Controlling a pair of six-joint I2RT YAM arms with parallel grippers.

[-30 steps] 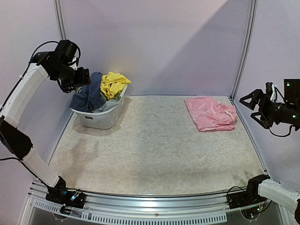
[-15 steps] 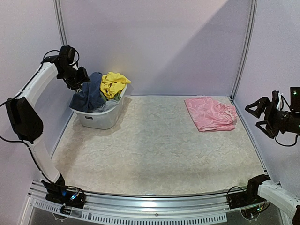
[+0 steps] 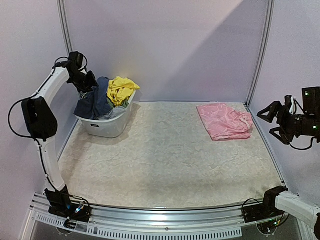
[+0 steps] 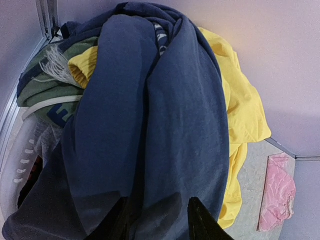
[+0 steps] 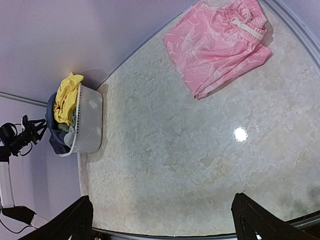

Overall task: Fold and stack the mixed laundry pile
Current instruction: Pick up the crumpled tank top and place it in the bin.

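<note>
Moved in and narrowed since a second ago, the left jaws straddle a navy garment (image 4: 150,125) atop the laundry pile (image 3: 111,94) in the far-left tub (image 3: 107,128), grip uncertain, right jaws wide and empty; picking seems under way, so next pinch firmly and lift it onto the surface (image 3: 165,165).

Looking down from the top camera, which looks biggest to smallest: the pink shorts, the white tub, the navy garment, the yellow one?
1. Pink shorts and white tub: about alike, the tub partly covered by clothes.
2. Navy garment.
3. Yellow garment, bunched up, only slightly smaller than the navy.
</note>
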